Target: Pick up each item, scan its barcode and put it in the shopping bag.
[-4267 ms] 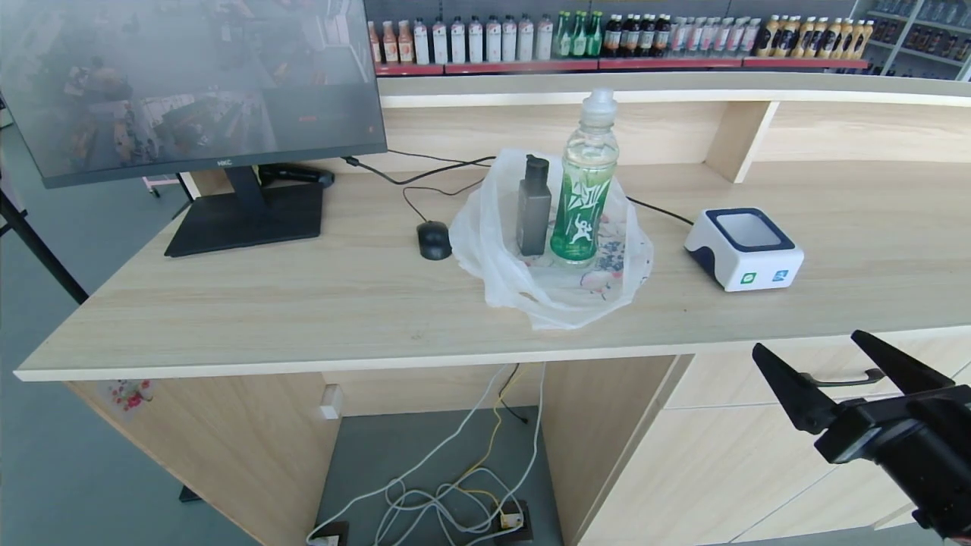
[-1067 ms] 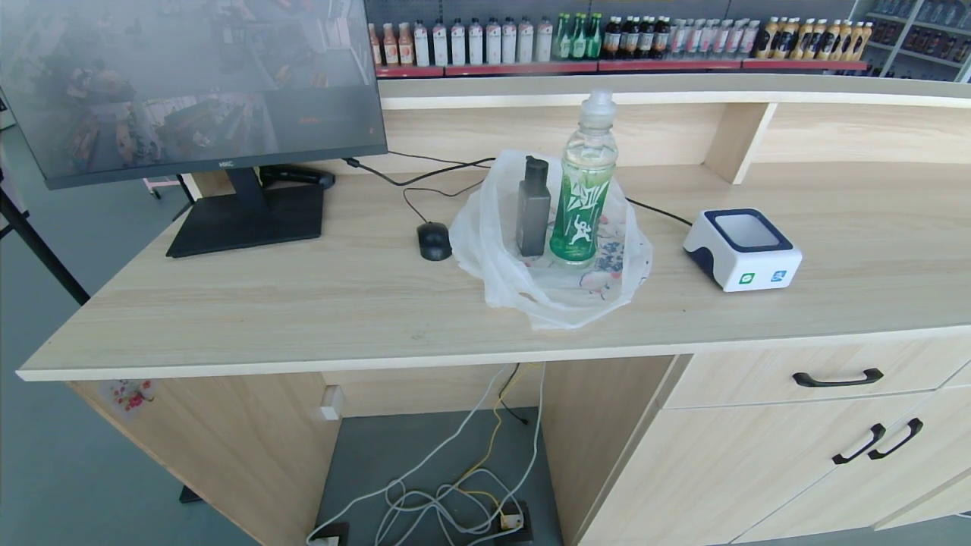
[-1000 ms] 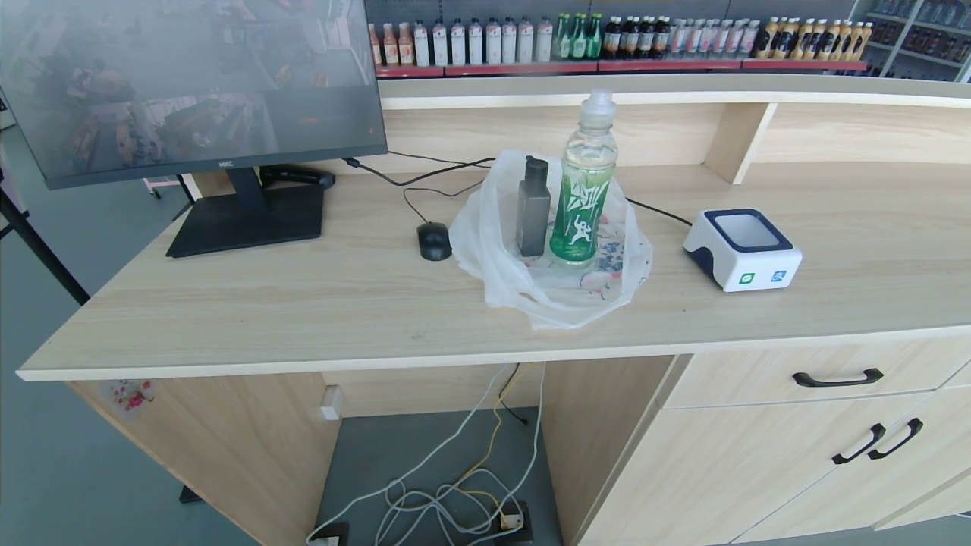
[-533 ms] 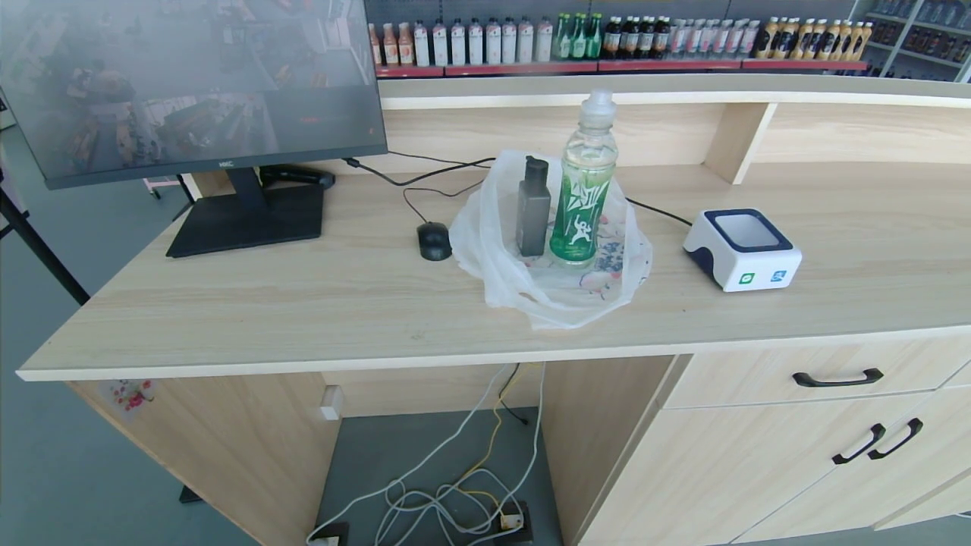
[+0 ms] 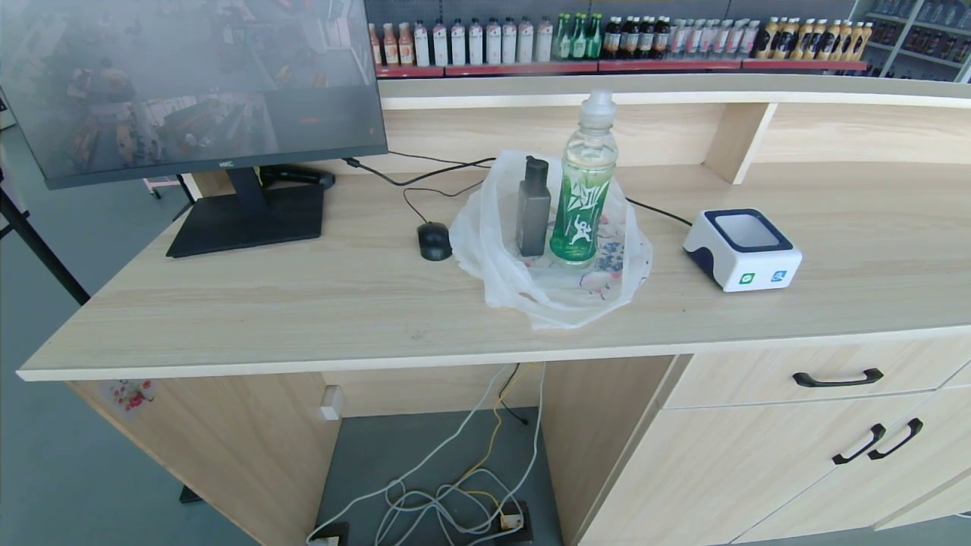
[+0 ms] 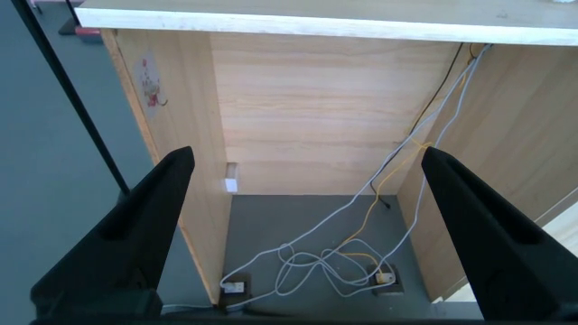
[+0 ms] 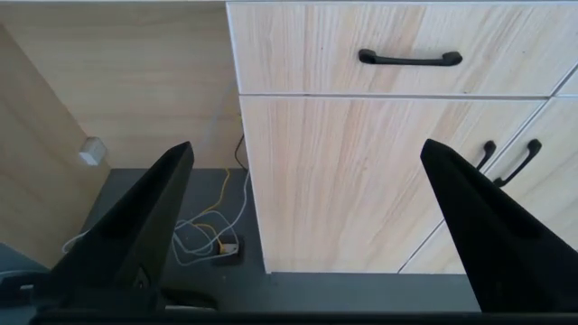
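Green-labelled clear bottle [image 5: 584, 182] and dark grey flask [image 5: 533, 208] upright in white plastic shopping bag [image 5: 497, 265].
Left gripper [image 6: 307, 153], right gripper [image 7: 305, 146]: spread wide, empty.

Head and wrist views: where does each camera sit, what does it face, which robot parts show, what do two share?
Head view: on the head, looking down at the counter, shopping bag and scanner.
Left wrist view: left wrist, low, facing cables under the counter; open left gripper shows.
Right wrist view: right wrist, low, facing the drawer handle; open right gripper shows.
Shared: head and right wrist views both show that handle.
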